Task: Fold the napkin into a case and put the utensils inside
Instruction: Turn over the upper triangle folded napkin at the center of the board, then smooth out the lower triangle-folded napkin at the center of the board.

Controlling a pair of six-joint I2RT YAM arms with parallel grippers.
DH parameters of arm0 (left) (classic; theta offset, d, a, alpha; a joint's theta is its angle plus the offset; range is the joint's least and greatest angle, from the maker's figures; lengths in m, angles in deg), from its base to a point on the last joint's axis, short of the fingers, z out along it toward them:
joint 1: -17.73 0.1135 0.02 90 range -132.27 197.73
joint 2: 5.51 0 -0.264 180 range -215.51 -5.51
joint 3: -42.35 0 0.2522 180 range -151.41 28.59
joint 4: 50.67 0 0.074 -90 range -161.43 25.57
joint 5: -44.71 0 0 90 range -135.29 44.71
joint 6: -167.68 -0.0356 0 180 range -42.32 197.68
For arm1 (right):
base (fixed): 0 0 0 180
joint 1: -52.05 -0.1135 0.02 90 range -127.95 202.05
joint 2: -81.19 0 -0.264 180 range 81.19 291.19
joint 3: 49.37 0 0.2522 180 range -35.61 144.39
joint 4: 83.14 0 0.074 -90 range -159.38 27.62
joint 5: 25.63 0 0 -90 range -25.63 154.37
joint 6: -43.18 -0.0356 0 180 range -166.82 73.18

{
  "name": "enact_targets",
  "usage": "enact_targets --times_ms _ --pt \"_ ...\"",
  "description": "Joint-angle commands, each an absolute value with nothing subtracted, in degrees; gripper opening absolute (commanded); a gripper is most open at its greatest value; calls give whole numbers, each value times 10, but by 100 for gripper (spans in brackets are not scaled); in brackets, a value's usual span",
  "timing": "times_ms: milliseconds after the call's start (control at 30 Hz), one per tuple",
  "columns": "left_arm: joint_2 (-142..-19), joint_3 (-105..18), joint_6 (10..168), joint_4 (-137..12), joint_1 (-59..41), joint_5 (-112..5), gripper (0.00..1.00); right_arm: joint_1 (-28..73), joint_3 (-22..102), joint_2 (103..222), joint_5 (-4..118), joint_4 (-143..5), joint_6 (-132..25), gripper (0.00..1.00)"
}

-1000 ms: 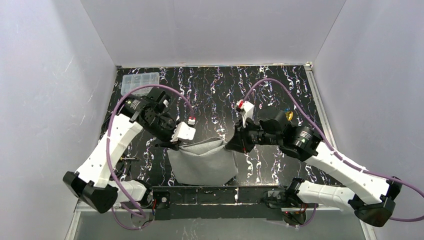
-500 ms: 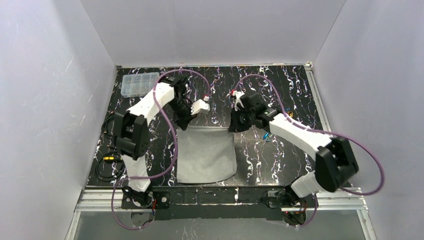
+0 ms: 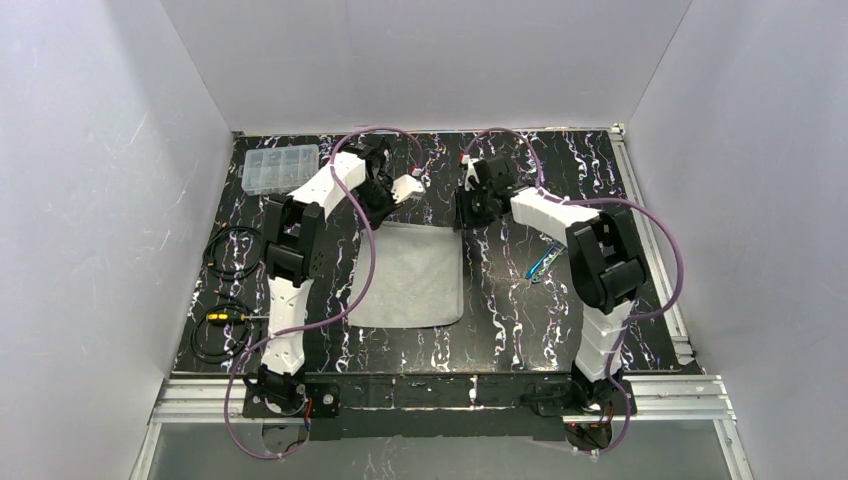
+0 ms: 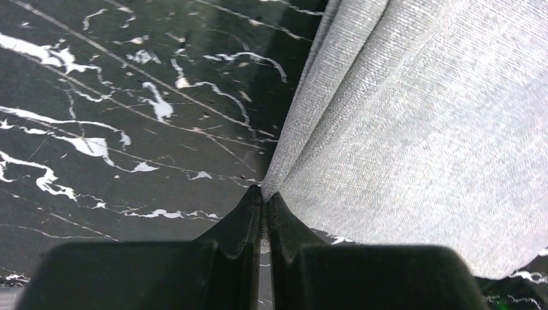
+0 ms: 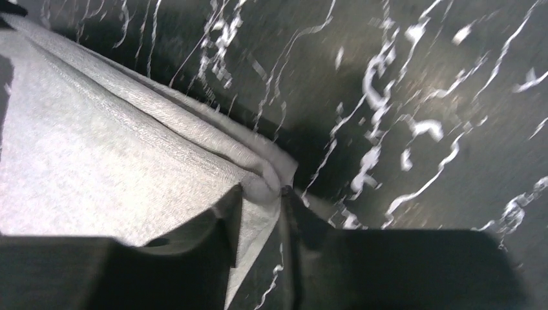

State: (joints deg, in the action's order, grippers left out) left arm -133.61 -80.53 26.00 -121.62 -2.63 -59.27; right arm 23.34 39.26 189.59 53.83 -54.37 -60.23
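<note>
The light-grey napkin (image 3: 410,280) lies spread flat on the black marbled table, a doubled layer showing along its edges. My left gripper (image 3: 380,213) is at its far left corner. In the left wrist view the gripper (image 4: 265,192) is shut on that corner of the napkin (image 4: 420,129). My right gripper (image 3: 462,215) is at the far right corner. In the right wrist view its jaws (image 5: 262,190) are shut, with the layered corner of the napkin (image 5: 97,148) pinched between them. The utensils (image 3: 541,263), a blue one plainest, lie right of the cloth.
A clear plastic compartment box (image 3: 280,168) sits at the far left corner. Black coiled cables (image 3: 228,250) lie along the left edge. Purple cables loop over both arms. White walls enclose the table on three sides.
Both arms have carried the napkin's far edge away from the bases and laid the cloth out flat. The right jaws have stayed shut on their corner; the left stays shut.
</note>
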Motion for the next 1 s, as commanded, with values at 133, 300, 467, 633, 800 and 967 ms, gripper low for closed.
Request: enact_targets --times_ms 133,300,467,633,800,967 --pt "-1343 -862 349 -1126 -8 -530 24 246 516 1986 558 -559 -587 63" --pt "-1335 -901 376 -1132 -5 -513 50 247 541 1969 615 -544 -599 83" --pt "-1289 -910 380 -1179 -5 -575 67 250 455 1860 614 -584 -639 95" --pt "-1268 -889 384 -1190 -30 -700 99 262 296 1749 551 -618 -706 71" --pt "-1296 -926 380 -1186 -69 -766 99 262 141 1651 491 -654 -762 42" --pt "-1313 -969 424 -1150 -78 -782 99 259 30 1597 447 -716 -804 35"
